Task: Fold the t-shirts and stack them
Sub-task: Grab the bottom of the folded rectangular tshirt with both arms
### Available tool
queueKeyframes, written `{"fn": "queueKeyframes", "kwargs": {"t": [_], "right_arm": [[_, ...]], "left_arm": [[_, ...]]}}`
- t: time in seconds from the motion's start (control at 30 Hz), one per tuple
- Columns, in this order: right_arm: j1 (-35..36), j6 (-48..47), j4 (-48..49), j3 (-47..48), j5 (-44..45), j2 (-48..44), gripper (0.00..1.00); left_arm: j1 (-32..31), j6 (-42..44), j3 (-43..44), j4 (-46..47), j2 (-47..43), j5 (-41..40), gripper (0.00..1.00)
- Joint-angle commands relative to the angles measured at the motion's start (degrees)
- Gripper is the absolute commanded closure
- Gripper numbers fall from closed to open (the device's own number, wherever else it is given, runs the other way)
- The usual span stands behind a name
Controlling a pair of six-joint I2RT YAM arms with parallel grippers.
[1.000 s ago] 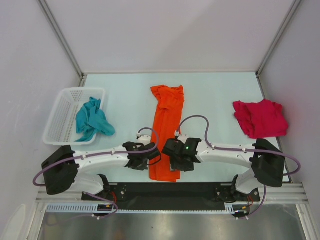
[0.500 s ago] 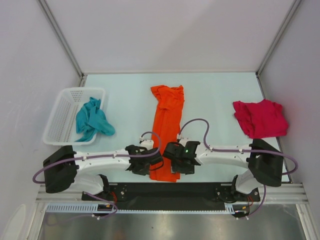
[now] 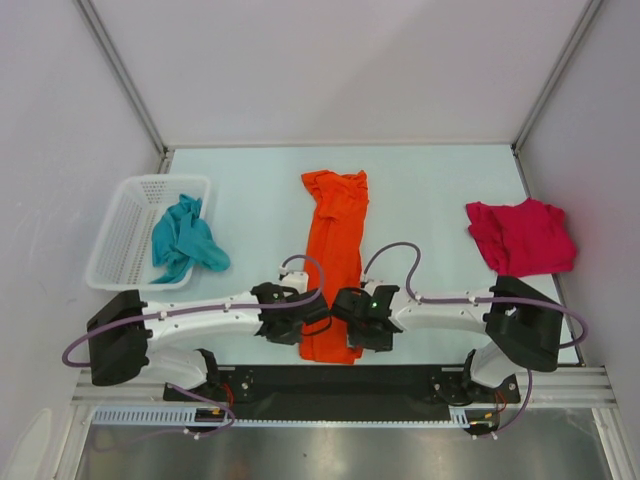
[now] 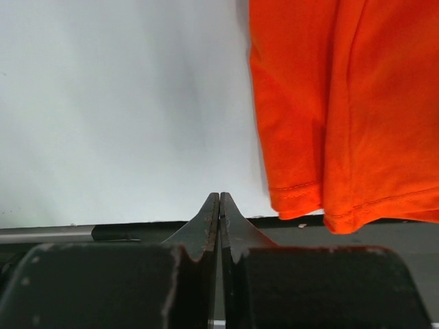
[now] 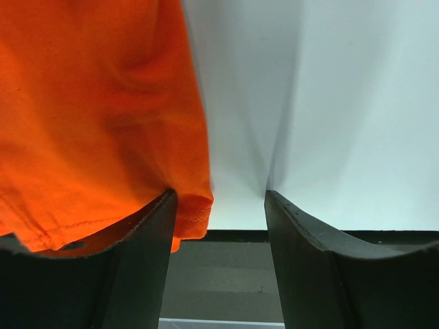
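T-shirt in bright orange (image 3: 333, 250), folded to a long strip, lies down the middle of the bench (image 3: 440, 190), its hem at the near edge between the left pincer (image 4: 219, 199), pressed shut on nothing beside the hem's left corner, and the right pincer (image 5: 219, 199), spread wide and empty at the right corner. Crosswise fold looks to be the step in hand: the left must open, then both take hem corners and carry them toward the collar.
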Motion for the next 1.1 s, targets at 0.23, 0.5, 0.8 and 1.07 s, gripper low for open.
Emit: {"fn": "queueKeyframes", "kwargs": {"t": [0.23,0.5,0.8,1.07], "right_arm": [[1.5,-2.2,2.8,7.2,2.0,4.2,0.41],[2.2,-2.3,0.8,10.6,2.6,4.0,0.41],[3.4,-1.6,-1.0,12.3,3.2,4.2,0.41],[3.3,-1.5,-1.5,12.1,4.1,3.7,0.41]], "left_arm": [[-0.5,-3.8,5.9,10.0,2.1,-1.3,0.96],[-1.6,-5.9,6.0,10.3,1.8,-2.6,0.96],[-2.0,4.3,7.5,11.0,-3.3,-6.5,0.93],[-2.4,32.0,18.1,-3.2,-8.3,-23.5,0.6]]}}
